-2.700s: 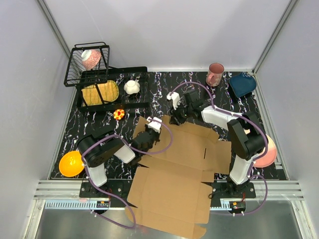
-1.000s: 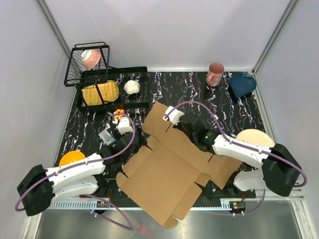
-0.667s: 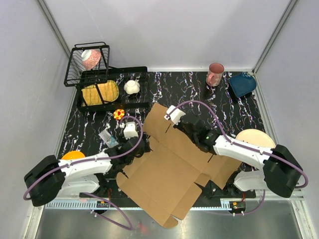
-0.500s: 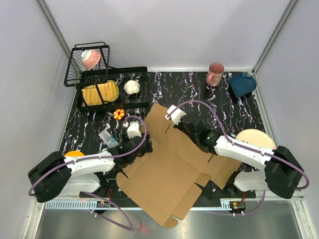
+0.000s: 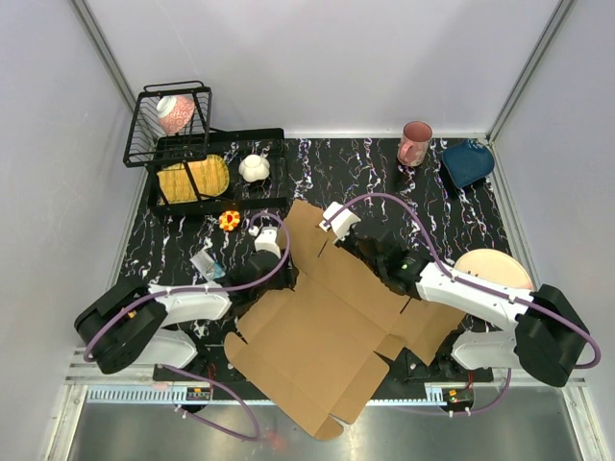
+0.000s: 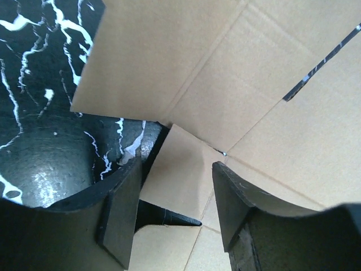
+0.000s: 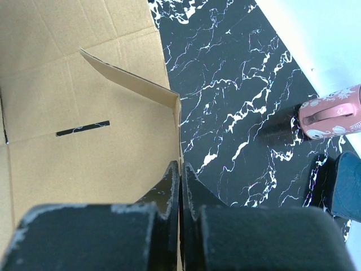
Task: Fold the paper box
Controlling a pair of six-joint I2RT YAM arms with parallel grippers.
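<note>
1. Paper box (image 5: 327,327), seen from the top camera, lies opened out as a flat brown corrugated sheet on the near middle of the black marbled table (image 5: 356,168). Its near flaps reach past the table's near edge, between the two arm bases.
2. In the same view the left gripper (image 5: 277,272) sits at the sheet's left edge and the right gripper (image 5: 361,246) at its far flap. A pink mug (image 5: 415,142) and a blue dish (image 5: 468,161) stand close together at the far right.
3. In the left wrist view the left gripper's fingers (image 6: 121,214) stand apart, straddling the corner of a small flap. A gap shows on both sides, so nothing is gripped.
4. In the right wrist view the right gripper's fingers (image 7: 169,186) are pressed together on the thin edge of a flap that stands up from the sheet. A narrow slot (image 7: 83,128) lies in the panel to the left.
</note>
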